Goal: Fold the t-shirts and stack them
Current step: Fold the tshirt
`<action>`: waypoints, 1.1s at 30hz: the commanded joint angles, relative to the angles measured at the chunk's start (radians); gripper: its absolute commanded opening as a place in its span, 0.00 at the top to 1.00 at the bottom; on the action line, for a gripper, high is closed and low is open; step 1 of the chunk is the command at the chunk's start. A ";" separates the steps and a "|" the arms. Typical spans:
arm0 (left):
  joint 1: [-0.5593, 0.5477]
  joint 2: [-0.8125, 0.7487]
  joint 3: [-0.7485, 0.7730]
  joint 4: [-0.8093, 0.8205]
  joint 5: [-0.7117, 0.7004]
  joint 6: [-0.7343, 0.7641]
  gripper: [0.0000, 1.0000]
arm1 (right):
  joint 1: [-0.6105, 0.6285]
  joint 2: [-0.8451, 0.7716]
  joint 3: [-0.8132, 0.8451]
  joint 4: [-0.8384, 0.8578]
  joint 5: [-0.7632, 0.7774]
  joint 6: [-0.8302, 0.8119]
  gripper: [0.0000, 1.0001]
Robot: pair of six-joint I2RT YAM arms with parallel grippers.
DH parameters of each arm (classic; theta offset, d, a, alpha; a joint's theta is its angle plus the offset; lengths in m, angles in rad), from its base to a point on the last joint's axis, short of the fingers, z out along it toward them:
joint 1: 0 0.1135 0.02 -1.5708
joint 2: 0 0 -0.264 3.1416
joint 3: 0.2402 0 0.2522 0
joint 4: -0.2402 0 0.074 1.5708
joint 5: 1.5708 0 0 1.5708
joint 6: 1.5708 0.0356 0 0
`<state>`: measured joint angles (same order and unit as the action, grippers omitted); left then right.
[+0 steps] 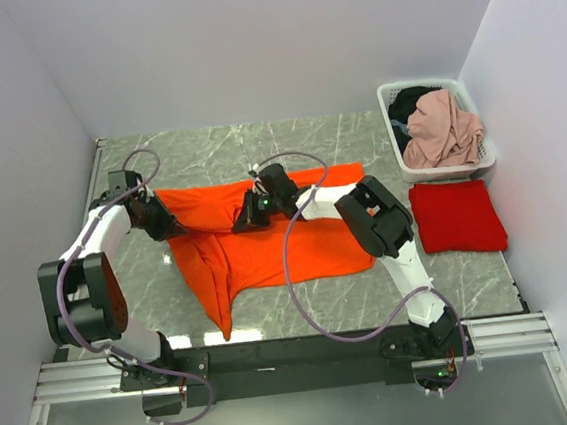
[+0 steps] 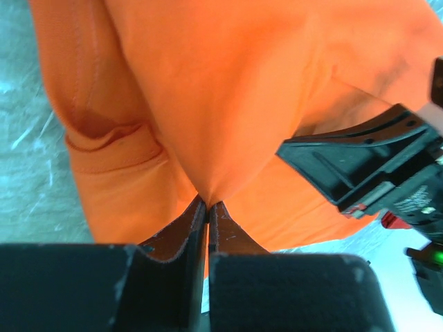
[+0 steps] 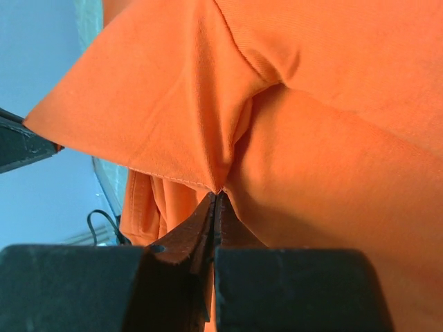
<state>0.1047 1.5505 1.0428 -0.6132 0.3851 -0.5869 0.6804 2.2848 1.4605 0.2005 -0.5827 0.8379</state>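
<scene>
Left wrist: left pincer [image 2: 208,203] closed, pinching orange t-shirt [image 2: 228,90].

Table [image 1: 257,145]: grey, marble-veined top, pale walls [image 1: 267,43] closing it in at the back and both sides. Far right corner: white slatted laundry basket [image 1: 450,170], standing against the right wall. Inside it, a pink garment [image 1: 443,129] is heaped up above the rim, and a dark garment [image 1: 409,103] is bunched behind it toward the back. Near edge: aluminium rail [image 1: 79,381] running the table's width.
</scene>
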 commanded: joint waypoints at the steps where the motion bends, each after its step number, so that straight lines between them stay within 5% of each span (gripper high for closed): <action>1: 0.010 -0.056 -0.032 -0.017 -0.019 0.024 0.92 | -0.013 -0.077 0.064 -0.154 0.020 -0.091 1.00; 10: 0.016 -0.073 -0.035 -0.022 0.015 0.013 0.91 | -0.024 -0.105 0.143 -0.274 0.010 -0.141 0.96; 19: 0.016 -0.070 -0.122 0.030 0.015 -0.004 0.89 | -0.021 -0.151 -0.051 -0.009 0.029 -0.013 0.66; 26: 0.023 -0.079 -0.151 0.064 -0.218 -0.037 0.87 | -0.013 -0.146 -0.075 0.066 0.038 0.004 0.64; 29: 0.023 -0.058 -0.158 0.079 -0.212 -0.048 0.79 | -0.015 -0.194 -0.094 0.004 0.089 -0.058 0.63; 33: 0.024 -0.041 -0.179 0.084 -0.204 -0.059 0.55 | -0.050 -0.271 -0.115 -0.120 0.187 -0.172 0.60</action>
<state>0.1249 1.5097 0.8814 -0.5518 0.2070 -0.6266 0.6613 2.1391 1.3563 0.1371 -0.4896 0.7643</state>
